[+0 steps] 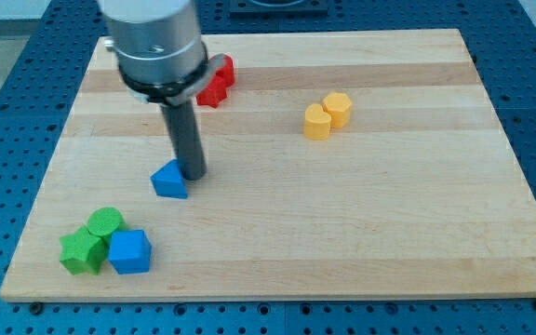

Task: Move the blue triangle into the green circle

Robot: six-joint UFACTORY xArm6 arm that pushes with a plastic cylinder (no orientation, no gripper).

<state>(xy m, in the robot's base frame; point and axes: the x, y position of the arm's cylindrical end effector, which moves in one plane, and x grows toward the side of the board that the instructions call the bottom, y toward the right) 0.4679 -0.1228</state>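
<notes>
The blue triangle (169,180) lies on the wooden board (342,214), left of centre. My tip (194,175) stands just to its right, touching or nearly touching its upper right side. The green circle (105,221) sits near the view's bottom left, below and left of the triangle. It is pressed against a green block (81,251) and a blue cube (129,251).
Two red blocks (217,82) lie near the view's top, partly hidden behind the arm's grey body (152,42). Two yellow blocks (328,115) sit together right of centre. Blue perforated table surrounds the board.
</notes>
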